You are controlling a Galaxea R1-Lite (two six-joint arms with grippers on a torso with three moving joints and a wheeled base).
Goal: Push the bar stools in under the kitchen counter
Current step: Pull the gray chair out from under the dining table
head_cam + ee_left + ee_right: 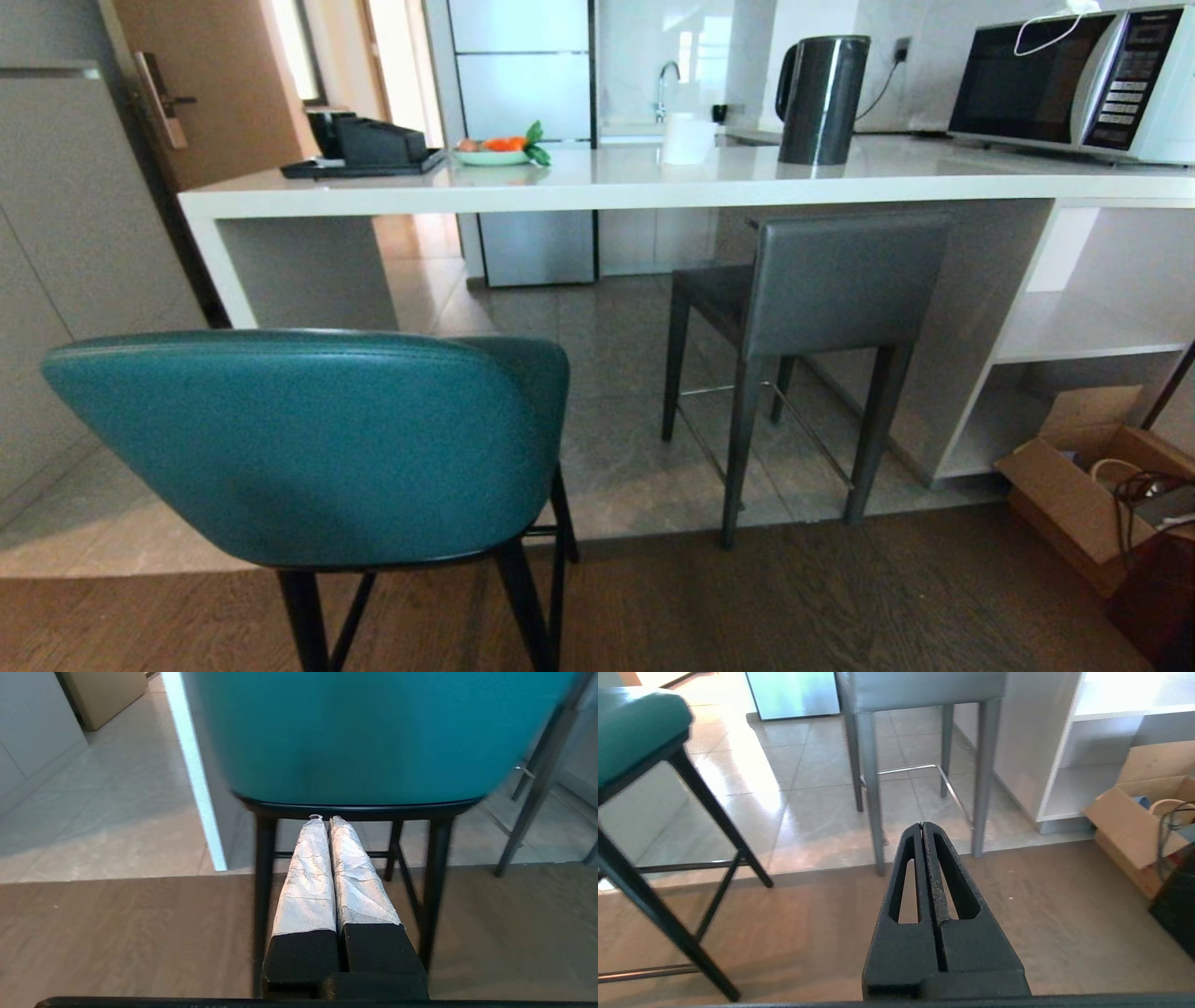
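Here we see the teal stool [308, 448] standing close in front of us, on the wooden floor [840, 607], well back from the table [653, 182]; its rounded back faces us and its thin black legs drop out of the head view. The grey stool [822, 289] stands further in, on the tiled floor [597, 373] to the right, its seat already under the white slab top and its rectangular back just below the thick edge. On the table we find a dark kettle [822, 98], a microwave [1074, 79] at the far right, a plate of fruit [495, 149] and a black tray [364, 154]. An open cardboard box [1083, 495] sits on the floor by the white shelves [1074, 336].

Our left gripper [326, 820] points at the teal stool's frame just under the seat back (whether it touches we cannot tell), its jaws pressed together. Our right gripper [922, 826] hangs over the wooden floor, aimed toward the grey stool's legs, jaws likewise pressed together and holding nothing.
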